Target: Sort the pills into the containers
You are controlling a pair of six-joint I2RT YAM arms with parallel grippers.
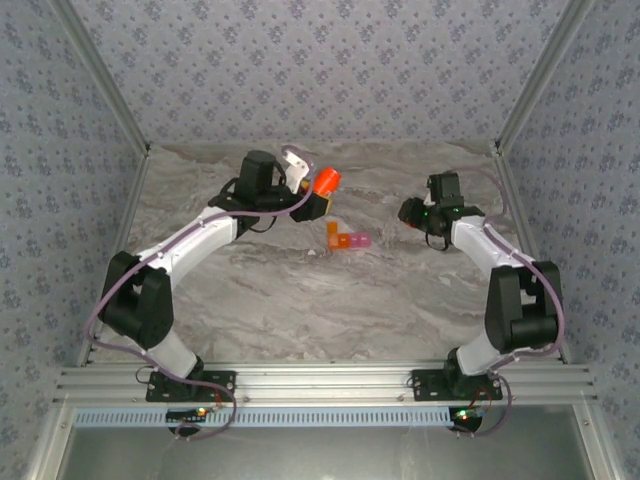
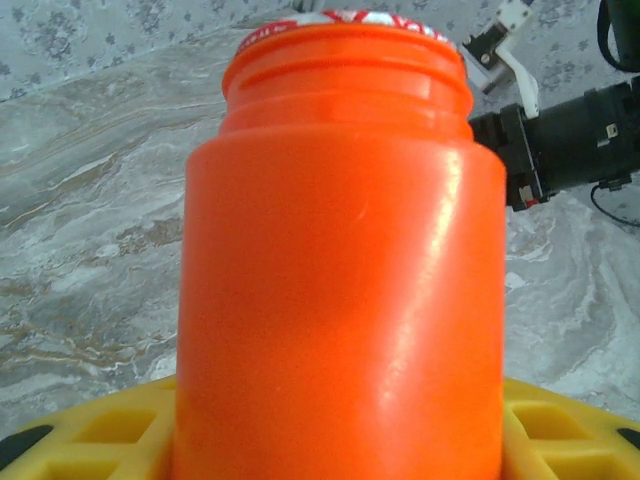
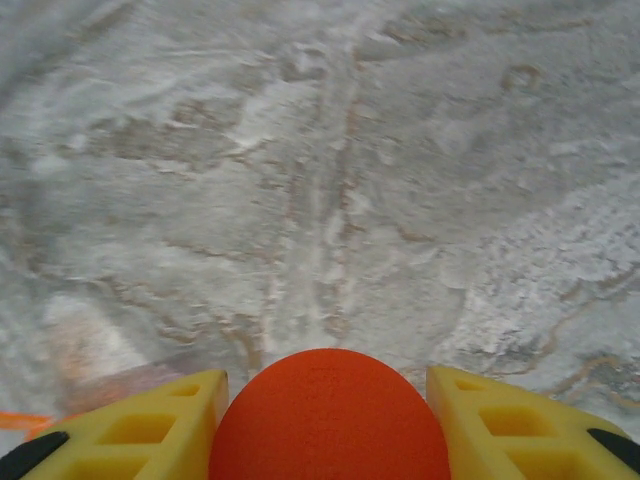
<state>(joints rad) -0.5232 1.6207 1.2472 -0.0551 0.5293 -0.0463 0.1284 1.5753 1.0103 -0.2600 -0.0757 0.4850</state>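
Orange plastic, close up: my left hand (image 1: 318, 200) is clenched on a round bottle (image 2: 340, 280). Its base is cut off between the yellow fingers (image 2: 90, 430). The bottle's long axis runs straight out from the hand, and the threaded neck points away from the wrist camera. I cannot see into the mouth, only a sliver of red and white at the rim.

My right hand (image 3: 328, 425) grasps a rounded orange-red piece (image 3: 328, 415) above the counter (image 1: 300, 300). Just its domed top shows, so I cannot tell what it is. A blurred pinkish-orange patch (image 3: 95, 385) beside that hand's left finger is also too vague to name.

From the top camera, the pill box (image 1: 346, 238) lies on the counter between the two hands. It is just on the near side of the raised bottle, close to my left hand and further from my right, and neither hand touches it. Its long axis runs left to right, with the orange cell (image 1: 332, 234) towards my left arm and the pink cell (image 1: 359, 240) towards my right. The orange end reaches a little further back, and I cannot tell whether that is a lid. The box is too small for me to tell whether any pills lie in it.
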